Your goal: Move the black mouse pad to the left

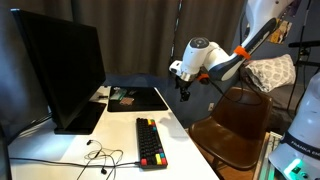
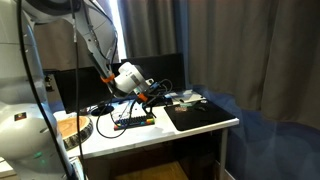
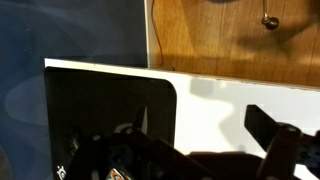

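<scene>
The black mouse pad (image 1: 140, 98) lies flat on the white desk (image 1: 185, 150), beyond the keyboard and next to the monitor's foot. It shows in both exterior views (image 2: 200, 114) and fills the left of the wrist view (image 3: 100, 110). Small items lie on its far corner. My gripper (image 1: 185, 90) hovers above the desk beside the pad's edge, apart from it, and also shows in an exterior view (image 2: 150, 95). In the wrist view its fingers (image 3: 205, 150) stand wide apart over bare white desk, open and empty.
A big black monitor (image 1: 60, 70) stands on the desk. A narrow black keyboard with coloured keys (image 1: 150, 140) lies near the front, with cables (image 1: 100, 155) beside it. A brown chair (image 1: 235, 125) stands next to the desk edge. Dark curtains hang behind.
</scene>
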Available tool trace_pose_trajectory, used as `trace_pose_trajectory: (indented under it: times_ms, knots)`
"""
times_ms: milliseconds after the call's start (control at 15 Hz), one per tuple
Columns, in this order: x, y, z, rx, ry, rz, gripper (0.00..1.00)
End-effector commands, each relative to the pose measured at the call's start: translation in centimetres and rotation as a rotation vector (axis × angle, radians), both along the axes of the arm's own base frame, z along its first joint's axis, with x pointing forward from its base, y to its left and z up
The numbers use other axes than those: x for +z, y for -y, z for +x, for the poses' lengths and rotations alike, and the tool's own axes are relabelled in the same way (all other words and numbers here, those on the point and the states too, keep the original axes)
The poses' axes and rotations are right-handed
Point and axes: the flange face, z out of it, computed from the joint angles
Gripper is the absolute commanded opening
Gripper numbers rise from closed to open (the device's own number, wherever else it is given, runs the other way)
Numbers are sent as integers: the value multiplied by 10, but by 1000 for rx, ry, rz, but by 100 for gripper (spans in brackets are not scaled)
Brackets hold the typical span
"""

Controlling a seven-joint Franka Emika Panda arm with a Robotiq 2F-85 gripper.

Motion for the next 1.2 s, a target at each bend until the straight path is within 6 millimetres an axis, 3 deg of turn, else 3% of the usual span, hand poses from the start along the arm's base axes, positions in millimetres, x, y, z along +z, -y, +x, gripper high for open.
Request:
trace_pose_trajectory:
  times_ms: [0,267,333,467,800,1133]
  knots:
    - [-23,8,35,8,112,-34,100]
    - [-53,8,61,62,176,-36,100]
    - [-38,11,45,30,150,-54,100]
    - [-47,11,49,29,143,-53,100]
    - [-43,11,49,30,150,-53,100]
    - [-70,1,70,37,181,-35,100]
